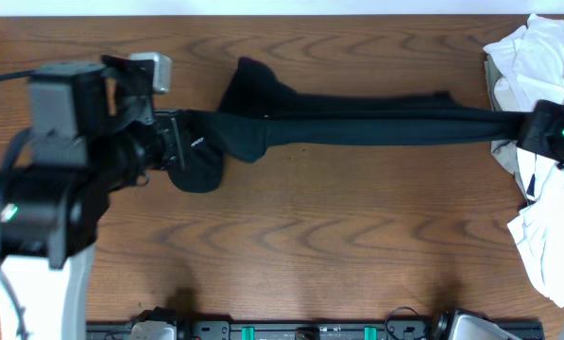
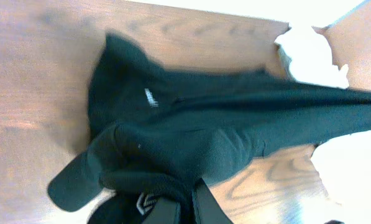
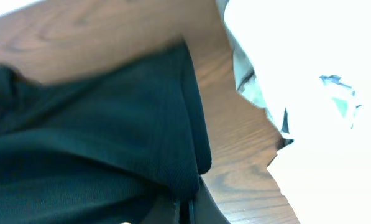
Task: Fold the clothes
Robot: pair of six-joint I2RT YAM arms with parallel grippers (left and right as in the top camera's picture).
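A dark green garment [image 1: 357, 123] is pulled out long across the far half of the wooden table [image 1: 310, 246]. My left gripper [image 1: 175, 134] is shut on its left end, where loose cloth bunches and hangs. It shows in the left wrist view [image 2: 197, 130] with the jaws [image 2: 184, 205] pinching a dark hem. My right gripper [image 1: 532, 127] is shut on the right end. In the right wrist view the cloth [image 3: 98, 155] fills the left side, clamped at the jaws [image 3: 186, 208].
A heap of white and pale clothes [image 1: 541, 161] lies at the table's right edge, under and around my right gripper. It also shows in the right wrist view [image 3: 309, 93] and the left wrist view [image 2: 309, 56].
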